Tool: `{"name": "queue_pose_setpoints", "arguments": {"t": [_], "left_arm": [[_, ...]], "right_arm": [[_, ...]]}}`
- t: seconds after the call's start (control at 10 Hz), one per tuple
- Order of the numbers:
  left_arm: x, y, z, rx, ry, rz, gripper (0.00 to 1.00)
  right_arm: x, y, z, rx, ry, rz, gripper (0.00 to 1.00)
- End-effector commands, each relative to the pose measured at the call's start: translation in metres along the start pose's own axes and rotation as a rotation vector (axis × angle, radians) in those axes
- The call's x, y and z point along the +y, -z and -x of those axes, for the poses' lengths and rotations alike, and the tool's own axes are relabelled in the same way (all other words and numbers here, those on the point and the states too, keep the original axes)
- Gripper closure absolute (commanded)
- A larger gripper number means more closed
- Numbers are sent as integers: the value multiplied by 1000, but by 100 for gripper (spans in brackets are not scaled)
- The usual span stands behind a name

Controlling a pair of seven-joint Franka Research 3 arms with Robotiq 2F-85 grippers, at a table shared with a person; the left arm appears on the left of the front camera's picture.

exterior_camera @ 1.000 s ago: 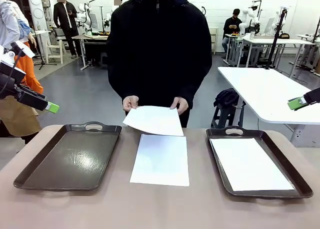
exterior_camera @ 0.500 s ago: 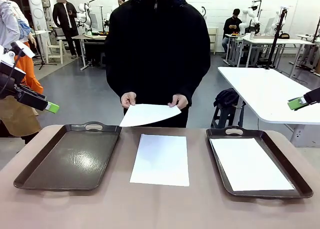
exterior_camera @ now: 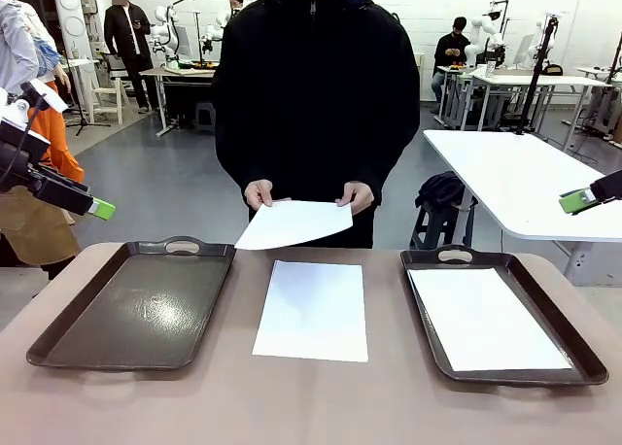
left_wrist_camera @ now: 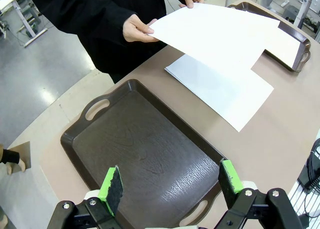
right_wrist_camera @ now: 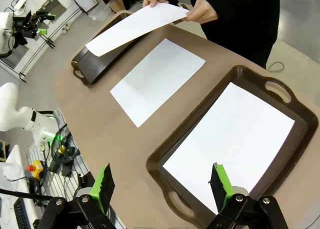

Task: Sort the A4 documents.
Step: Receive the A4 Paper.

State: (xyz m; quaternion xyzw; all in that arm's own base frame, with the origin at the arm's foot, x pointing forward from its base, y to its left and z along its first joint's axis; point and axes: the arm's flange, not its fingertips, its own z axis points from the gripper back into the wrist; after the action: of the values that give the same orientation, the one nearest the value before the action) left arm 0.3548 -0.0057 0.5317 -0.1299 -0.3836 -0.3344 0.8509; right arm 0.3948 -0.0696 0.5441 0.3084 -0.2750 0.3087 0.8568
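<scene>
Front view: a person [exterior_camera: 316,95] stands behind the table [exterior_camera: 292,406] and holds 1 A4 paper, the held sheet [exterior_camera: 293,223], with both hands. It is in the air just behind the middle sheet [exterior_camera: 312,311], which lies flat on the table. Left of the middle sheet is the left tray [exterior_camera: 58,333], with nothing inside. Right of the middle sheet is the right tray [exterior_camera: 420,304], with the tray sheet [exterior_camera: 486,319] flat in it. The left gripper [exterior_camera: 100,209] and the right gripper [exterior_camera: 578,200] hang well apart from the middle sheet, 1 at each side.

Left wrist view: the left fingers [left_wrist_camera: 112,186] stand wide apart and hold nothing, above the left tray.

Right wrist view: the right fingers [right_wrist_camera: 220,181] are also spread and hold nothing, above the right tray.

The paper looks very light, thin and floppy; the held sheet already bends. I think its free edge, away from the person's hands, is the best place for a gentle pinch. A flat sheet on the table offers almost no edge and may slide.
</scene>
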Motion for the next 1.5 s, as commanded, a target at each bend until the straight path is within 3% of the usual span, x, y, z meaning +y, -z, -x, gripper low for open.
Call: {"name": "queue_pose_setpoints", "arguments": {"t": [0.0,1.4], "left_arm": [[1,0,1,-3,-1,2,0],[1,0,1,-3,-1,2,0]], "right_arm": [[-1,2,-1,-10,-3,-12,0],[-1,2,-1,-10,-3,-12,0]]}}
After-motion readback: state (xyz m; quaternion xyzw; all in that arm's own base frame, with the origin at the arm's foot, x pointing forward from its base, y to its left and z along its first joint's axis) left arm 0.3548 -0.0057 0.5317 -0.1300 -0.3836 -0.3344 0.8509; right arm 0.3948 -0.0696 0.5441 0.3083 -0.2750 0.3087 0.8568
